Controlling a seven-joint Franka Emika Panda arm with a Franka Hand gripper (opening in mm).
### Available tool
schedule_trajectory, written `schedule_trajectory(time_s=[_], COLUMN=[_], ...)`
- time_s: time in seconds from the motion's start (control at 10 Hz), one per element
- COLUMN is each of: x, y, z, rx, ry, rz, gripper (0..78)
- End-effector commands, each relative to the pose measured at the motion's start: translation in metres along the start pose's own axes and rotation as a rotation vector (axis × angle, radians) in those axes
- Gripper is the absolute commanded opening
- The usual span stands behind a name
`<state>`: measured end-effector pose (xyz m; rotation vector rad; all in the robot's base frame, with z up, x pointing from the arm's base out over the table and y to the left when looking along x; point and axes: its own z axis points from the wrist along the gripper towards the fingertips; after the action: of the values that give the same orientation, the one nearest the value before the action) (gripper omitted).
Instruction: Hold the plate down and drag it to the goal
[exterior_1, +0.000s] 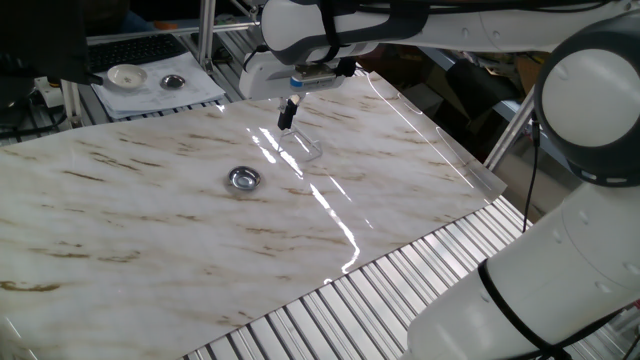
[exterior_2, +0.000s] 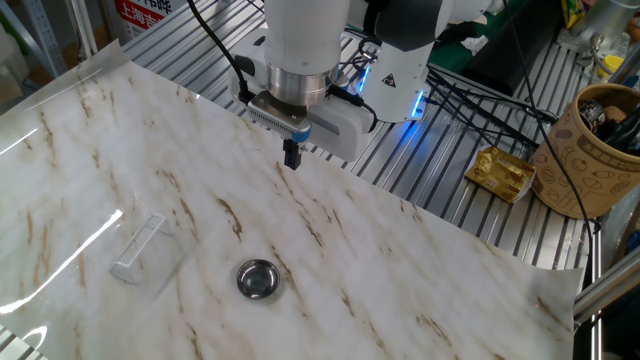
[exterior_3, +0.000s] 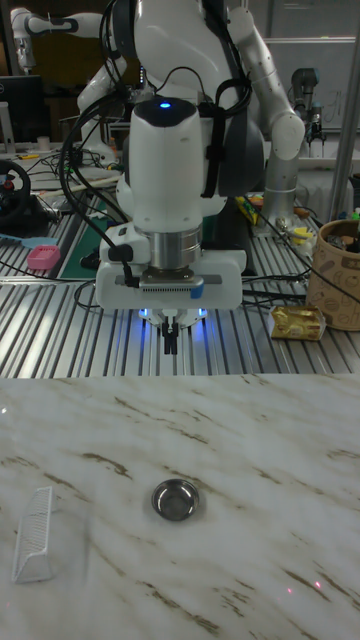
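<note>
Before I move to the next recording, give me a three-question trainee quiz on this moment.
1. True or false: the gripper is pressing down on the plate.
2. In the tall fixed view, on which side of the plate does the goal lie? A) left B) right C) directly under it
3. Fill in: the gripper's fingers look ____ with nothing between them.

Key:
1. False. It hangs above the marble tabletop, apart from the plate.
2. A
3. shut
</note>
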<state>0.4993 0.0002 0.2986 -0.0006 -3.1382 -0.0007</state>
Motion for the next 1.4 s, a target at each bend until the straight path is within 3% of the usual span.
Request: schedule_trajectory(time_s=[0.1,0.2,0.4,0.9,1.4], x=[0.000,0.000,0.000,-0.007,-0.026], y=[0.000,0.000,0.000,0.001,0.003], z=[0.000,0.000,0.000,-0.001,0.011], rx=[-0.065,-0.038,-0.029,-0.031,-0.034], ry=[0.049,0.048,0.048,0.051,0.044], rz=[0.257,0.251,0.248,0.245,0.232], gripper=[0.0,0.0,0.0,0.0,0.0])
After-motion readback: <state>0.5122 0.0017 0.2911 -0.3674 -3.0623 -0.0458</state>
